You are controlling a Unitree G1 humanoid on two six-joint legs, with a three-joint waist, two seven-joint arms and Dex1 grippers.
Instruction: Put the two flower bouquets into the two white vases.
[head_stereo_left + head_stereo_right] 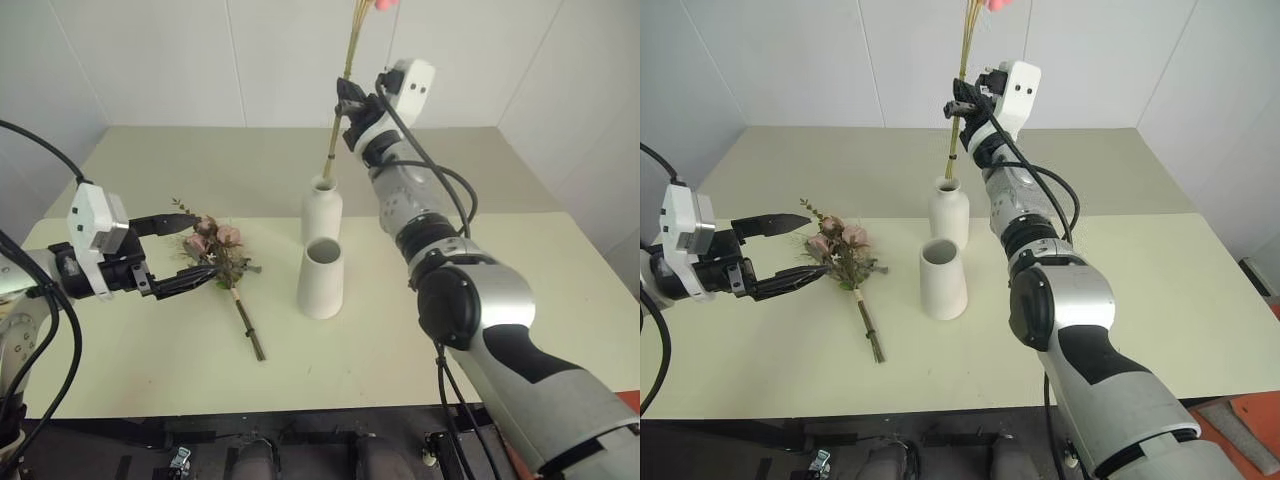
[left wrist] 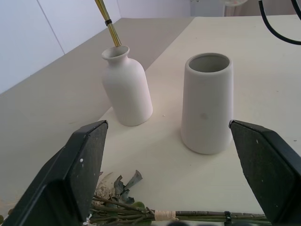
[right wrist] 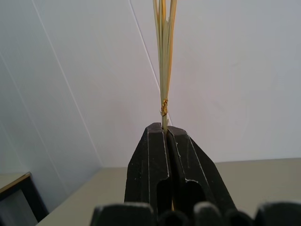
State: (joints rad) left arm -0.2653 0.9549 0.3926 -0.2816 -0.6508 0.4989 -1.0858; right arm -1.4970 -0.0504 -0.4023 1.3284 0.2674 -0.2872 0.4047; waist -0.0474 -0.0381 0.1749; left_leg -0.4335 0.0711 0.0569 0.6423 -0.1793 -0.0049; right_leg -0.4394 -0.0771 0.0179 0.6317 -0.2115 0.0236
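Wheat stalk [image 1: 342, 110]: clamped in the right gripper [image 1: 348, 100], lower end just inside the mouth of the bottle vase [image 1: 321, 212], top leaning away from upright.
Right gripper state: clenched tight on the stalk, well above the vase neck.
First bouquet: partly done by the look of it; stem entered, not let go.
Rose bunch [image 1: 220, 252]: lying flat on the table [image 1: 150, 350], blossoms toward the left gripper [image 1: 178, 250], brown stems pointing to the near edge.
Left gripper state: spread wide, empty, fingers well above the table, clear of the blossom end.
Cone vase [image 1: 321, 279]: upright, mouth empty, just in front of the bottle vase.
Remaining, as judged: release of the stalk, then pick-up and placing of the roses in the cone vase.
Cut off: pink blossoms [image 1: 384, 5] atop the stalk, mostly past the head views' upper edge.
Hidden: depth of the stalk inside the bottle vase.
Hard to make out: the stalk's lower end below the closed fingers in the right wrist view.
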